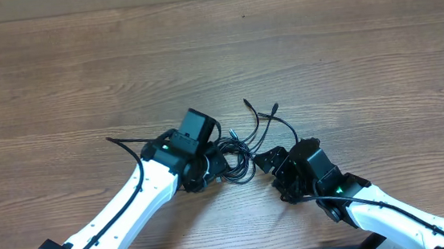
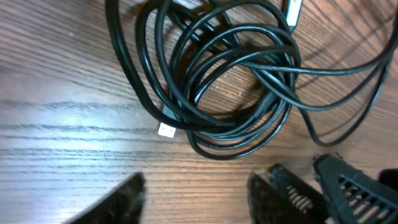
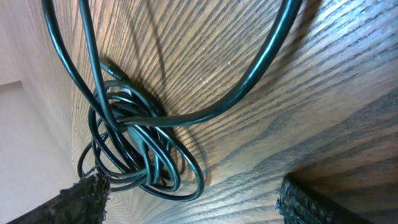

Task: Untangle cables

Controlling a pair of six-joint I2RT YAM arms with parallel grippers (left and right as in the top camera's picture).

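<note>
Fingertips (image 2: pixel 124 199) of my left gripper (image 2: pixel 196 186) stand apart, grasping nothing; the cables (image 2: pixel 230 81) lie coiled just ahead of them. My right gripper (image 3: pixel 189 199) is likewise released, the same cables ahead, nearer one finger.

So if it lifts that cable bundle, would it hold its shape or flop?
Probably flop: the cables are thin cords lying in loose loops. The loops cross over each other, so they would likely come up snagged together. Loose ends would probably dangle.
</note>
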